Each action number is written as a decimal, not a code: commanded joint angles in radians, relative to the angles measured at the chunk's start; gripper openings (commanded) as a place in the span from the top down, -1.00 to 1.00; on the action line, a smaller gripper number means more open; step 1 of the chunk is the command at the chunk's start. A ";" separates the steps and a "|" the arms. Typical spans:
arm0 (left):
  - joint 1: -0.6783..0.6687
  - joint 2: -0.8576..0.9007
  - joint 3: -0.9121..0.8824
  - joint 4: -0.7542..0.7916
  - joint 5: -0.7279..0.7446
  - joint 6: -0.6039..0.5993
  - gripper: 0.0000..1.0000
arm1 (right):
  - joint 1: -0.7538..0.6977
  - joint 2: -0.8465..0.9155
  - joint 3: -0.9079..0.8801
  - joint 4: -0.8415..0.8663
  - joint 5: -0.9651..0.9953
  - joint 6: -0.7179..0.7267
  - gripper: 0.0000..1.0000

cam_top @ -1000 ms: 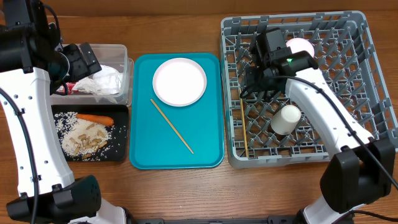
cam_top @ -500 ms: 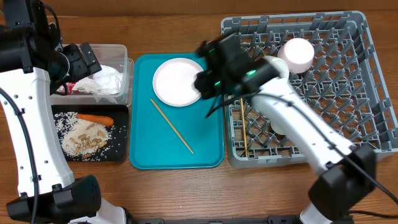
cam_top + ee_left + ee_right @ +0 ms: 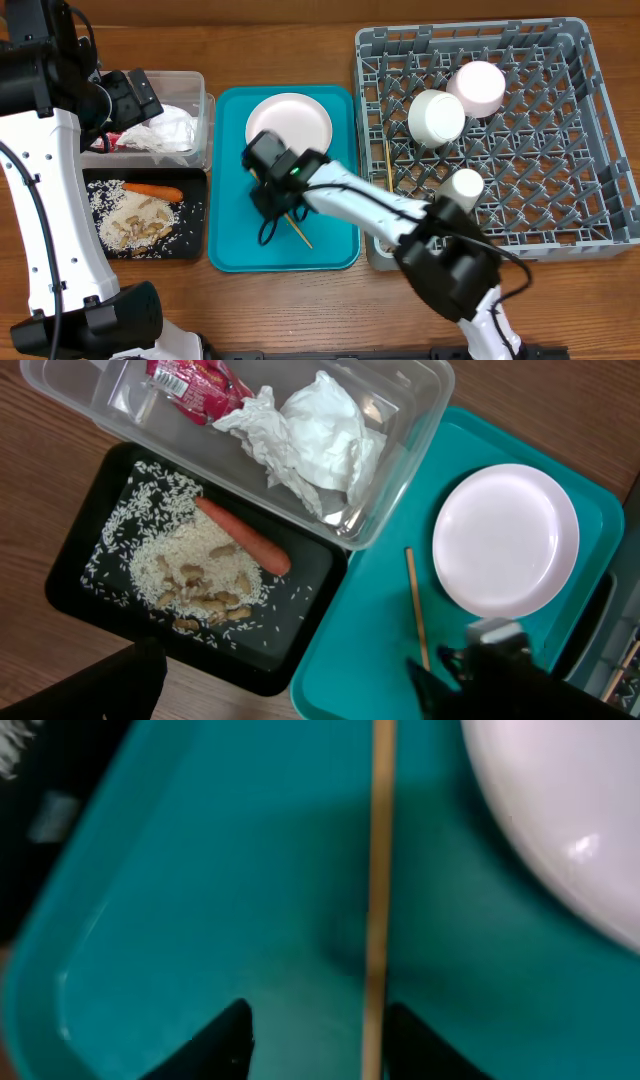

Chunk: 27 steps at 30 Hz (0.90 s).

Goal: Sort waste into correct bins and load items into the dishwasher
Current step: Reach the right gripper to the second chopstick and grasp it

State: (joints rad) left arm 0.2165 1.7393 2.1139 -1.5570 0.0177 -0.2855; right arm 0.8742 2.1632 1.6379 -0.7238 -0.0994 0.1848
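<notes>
- Overhead view: right fingers (image 3: 228, 1038) have left the large grey plastic peg rack (image 3: 560, 150) and now straddle, half parted and empty, one thin wooden chopstick (image 3: 378, 870) on the flat teal tray (image 3: 230, 240); loading it likely comes next.
- Left fingers (image 3: 148, 95) hang wide above the clear plastic tub (image 3: 420, 420).
- Counted: two chopsticks, the second chopstick (image 3: 389, 168) at the rack's left edge; one round white plate (image 3: 289, 131) on the tray; three white vessels (image 3: 437, 117) in the rack.

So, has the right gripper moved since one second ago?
Yes. The right gripper went left, from above the grey dish rack to the teal tray, now open over the chopstick.
</notes>
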 commanded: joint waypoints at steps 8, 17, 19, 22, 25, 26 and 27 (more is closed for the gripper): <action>-0.001 0.002 -0.002 -0.002 -0.002 -0.010 -1.00 | 0.023 0.072 0.002 0.006 0.143 0.002 -0.01; -0.001 0.002 -0.002 -0.002 -0.002 -0.010 -1.00 | 0.023 0.072 0.002 -0.003 0.143 0.002 0.18; -0.001 0.002 -0.002 -0.002 -0.002 -0.010 -1.00 | 0.023 0.072 0.002 -0.003 0.143 0.002 0.28; -0.001 0.002 -0.002 -0.001 -0.002 -0.010 -1.00 | 0.024 0.073 -0.001 0.010 0.143 0.002 0.30; -0.001 0.002 -0.002 -0.002 -0.002 -0.010 -1.00 | 0.024 0.081 -0.005 0.017 0.143 0.002 0.29; -0.001 0.002 -0.002 -0.002 -0.002 -0.010 -1.00 | 0.024 0.089 -0.006 0.016 0.143 0.002 0.29; -0.001 0.002 -0.002 -0.002 -0.002 -0.010 -1.00 | 0.024 0.093 -0.008 0.016 0.143 0.002 0.29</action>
State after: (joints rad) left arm 0.2165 1.7393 2.1139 -1.5566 0.0177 -0.2855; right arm 0.9028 2.2158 1.6379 -0.7082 0.0410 0.1829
